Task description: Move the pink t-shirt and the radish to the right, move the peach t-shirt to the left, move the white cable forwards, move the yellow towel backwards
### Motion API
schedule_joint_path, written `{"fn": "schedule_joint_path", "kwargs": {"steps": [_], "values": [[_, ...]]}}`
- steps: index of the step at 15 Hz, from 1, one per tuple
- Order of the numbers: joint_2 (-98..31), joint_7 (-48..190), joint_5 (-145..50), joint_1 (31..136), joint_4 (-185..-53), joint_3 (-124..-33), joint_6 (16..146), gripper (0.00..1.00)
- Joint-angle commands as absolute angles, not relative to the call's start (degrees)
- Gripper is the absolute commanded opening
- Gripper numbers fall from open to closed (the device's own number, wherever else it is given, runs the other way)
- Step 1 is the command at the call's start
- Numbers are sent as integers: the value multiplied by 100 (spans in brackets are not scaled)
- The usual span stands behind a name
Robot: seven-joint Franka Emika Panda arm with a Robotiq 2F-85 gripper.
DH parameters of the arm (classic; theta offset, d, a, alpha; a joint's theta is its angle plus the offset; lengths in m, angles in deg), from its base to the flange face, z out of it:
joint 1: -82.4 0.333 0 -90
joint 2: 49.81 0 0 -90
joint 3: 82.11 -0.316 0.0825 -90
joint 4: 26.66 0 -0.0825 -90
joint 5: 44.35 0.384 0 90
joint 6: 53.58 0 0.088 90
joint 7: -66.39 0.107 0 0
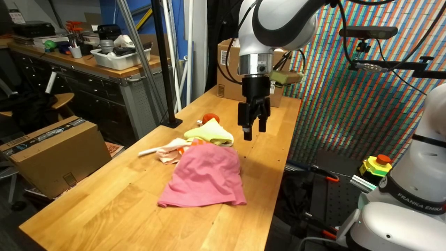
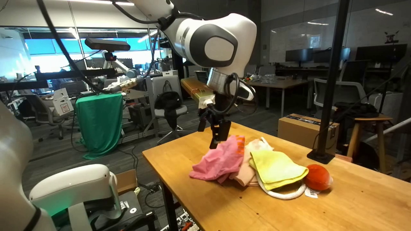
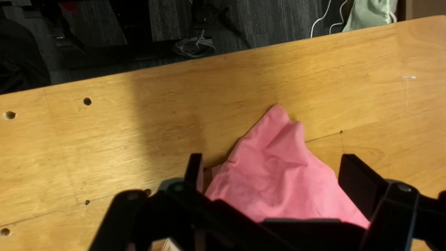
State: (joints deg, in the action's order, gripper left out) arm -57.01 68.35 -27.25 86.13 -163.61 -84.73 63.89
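5 task things bunch on the worktop (image 2: 231, 208), left to right in an exterior view: the pink shirt (image 2: 221, 158) nearest the worktop's left edge, the peach shirt (image 2: 247, 168) against it, the towel (image 2: 276, 166) covering part of the cable (image 2: 284, 195), then the radish (image 2: 317, 177). Likely next is the pink shirt, below the hand (image 1: 255, 132); in the wrist view, a pink corner points toward the worktop's long edge. The hand stands wide open, its 2 fingers (image 3: 360, 184) spread, gripping and seemingly touching nothing.

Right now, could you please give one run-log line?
gripper: open, empty, above table; peach t-shirt: between pink t-shirt and yellow towel; towel: partly over white cable; radish: beside towel
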Motion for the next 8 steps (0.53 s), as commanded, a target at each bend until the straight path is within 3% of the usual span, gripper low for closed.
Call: {"fn": "schedule_joint_path", "kwargs": {"steps": [1, 8], "values": [[-5355, 6869, -2627, 8719, -16220, -8598, 6644, 100], [-4856, 7073, -2637, 8873, -16197, -8811, 7173, 100]]}}
